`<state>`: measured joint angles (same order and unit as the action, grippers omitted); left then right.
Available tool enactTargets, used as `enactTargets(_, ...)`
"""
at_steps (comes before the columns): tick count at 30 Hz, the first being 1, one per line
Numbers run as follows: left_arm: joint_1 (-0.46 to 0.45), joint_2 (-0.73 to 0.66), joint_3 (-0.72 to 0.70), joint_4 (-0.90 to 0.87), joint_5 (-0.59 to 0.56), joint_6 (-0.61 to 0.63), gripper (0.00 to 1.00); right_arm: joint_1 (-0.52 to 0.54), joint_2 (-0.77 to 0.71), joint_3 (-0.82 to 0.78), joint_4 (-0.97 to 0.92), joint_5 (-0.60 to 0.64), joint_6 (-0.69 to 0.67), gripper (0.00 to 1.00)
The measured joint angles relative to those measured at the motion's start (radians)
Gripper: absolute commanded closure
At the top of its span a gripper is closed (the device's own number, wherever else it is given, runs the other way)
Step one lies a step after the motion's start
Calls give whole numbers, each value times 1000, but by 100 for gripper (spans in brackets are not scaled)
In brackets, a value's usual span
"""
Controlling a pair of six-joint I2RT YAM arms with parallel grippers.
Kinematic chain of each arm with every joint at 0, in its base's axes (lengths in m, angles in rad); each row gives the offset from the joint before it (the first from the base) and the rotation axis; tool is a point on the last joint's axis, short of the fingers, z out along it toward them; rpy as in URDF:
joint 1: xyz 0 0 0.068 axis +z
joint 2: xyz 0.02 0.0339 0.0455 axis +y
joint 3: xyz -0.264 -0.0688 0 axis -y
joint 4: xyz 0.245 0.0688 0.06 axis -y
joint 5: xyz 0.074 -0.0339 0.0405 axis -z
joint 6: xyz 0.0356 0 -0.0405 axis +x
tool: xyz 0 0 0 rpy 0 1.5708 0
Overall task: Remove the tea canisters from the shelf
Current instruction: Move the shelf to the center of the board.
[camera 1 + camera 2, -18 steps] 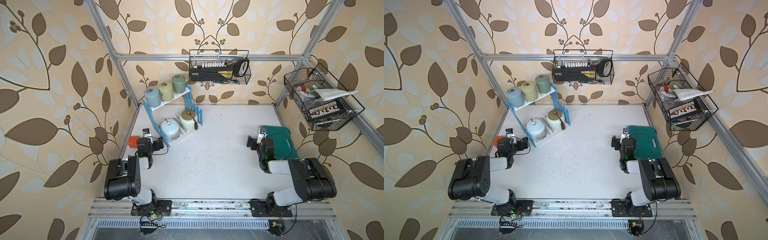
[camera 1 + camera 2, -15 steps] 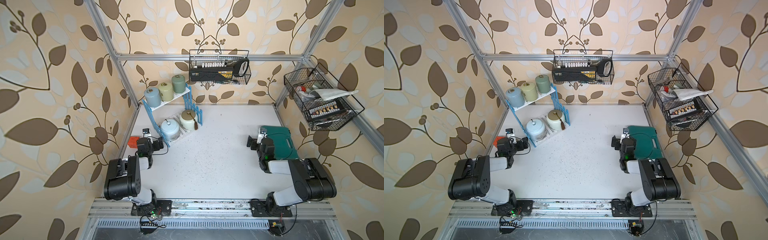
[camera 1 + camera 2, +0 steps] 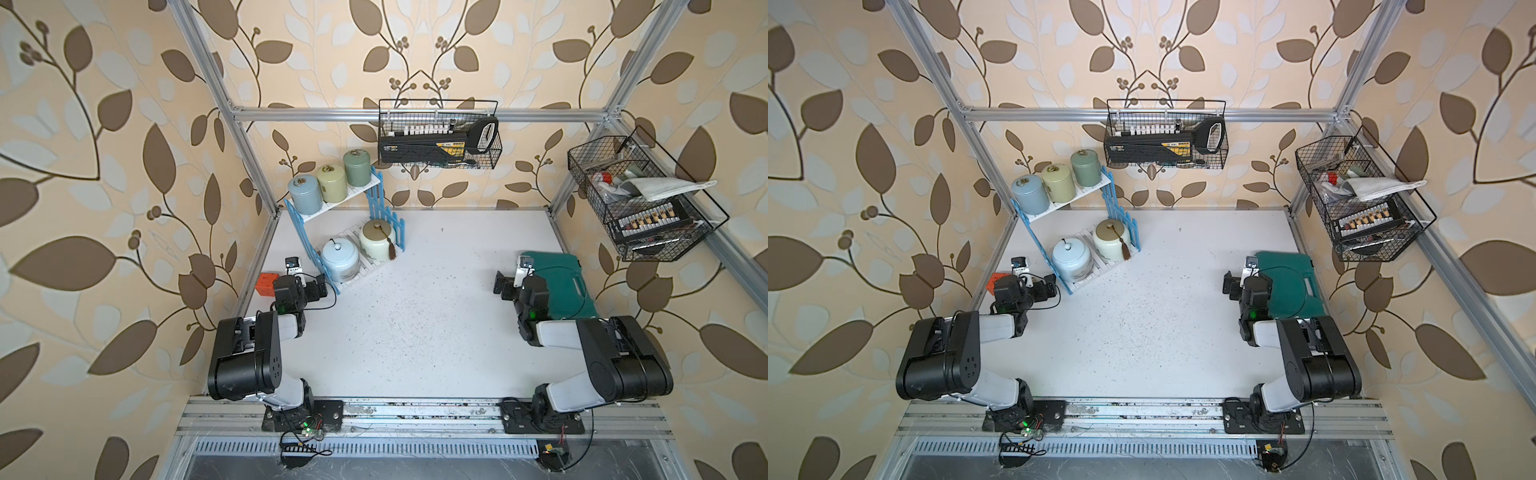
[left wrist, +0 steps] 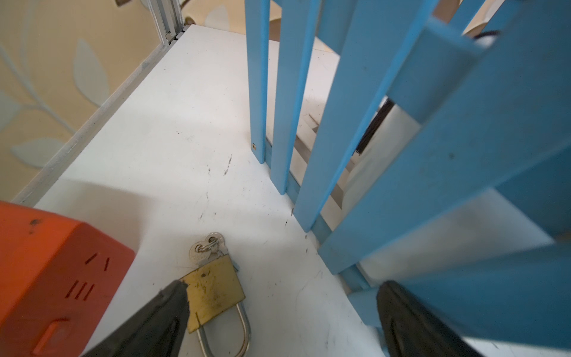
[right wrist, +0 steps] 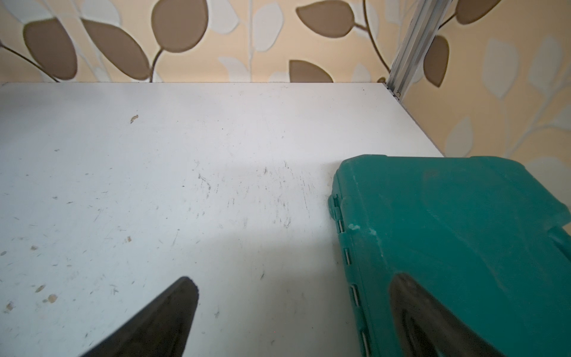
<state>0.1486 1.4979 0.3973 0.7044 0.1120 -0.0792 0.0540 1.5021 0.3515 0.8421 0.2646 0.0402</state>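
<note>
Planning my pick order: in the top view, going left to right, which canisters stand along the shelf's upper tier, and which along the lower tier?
Upper tier: blue-grey canister → yellow-green canister → sage green canister. Lower tier: pale blue jar → cream jar with brown tassel.

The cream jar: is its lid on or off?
On: a brown lid caps the cream jar, tassel hanging down its side.

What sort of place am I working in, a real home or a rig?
Probably a staged robot test cell: an aluminium frame boxes in the white table, leaf wallpaper covers the walls, and a wire basket hangs from it.
</note>
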Motion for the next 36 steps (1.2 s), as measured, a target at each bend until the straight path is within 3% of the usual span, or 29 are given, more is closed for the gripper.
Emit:
enactTargets(4,0,-27,37,-130,-2,2,1,2,-20,4,-40,6,0,1)
enactTargets(14,0,-301,248,-556,-37,22,1,5,-298,243,-526,31,115,1)
enactTargets(21,0,-496,376,-849,-35,-37,1,5,-319,432,-834,-67,230,1)
enactTargets(28,6,-640,391,-1023,-24,-105,1,36,-320,438,-885,-232,256,1)
enactTargets(32,20,-650,380,-1041,-5,-108,1,148,-299,456,-869,-238,220,1)
enactTargets(36,29,-649,362,-1046,-2,-105,1,271,-181,567,-855,-238,156,1)
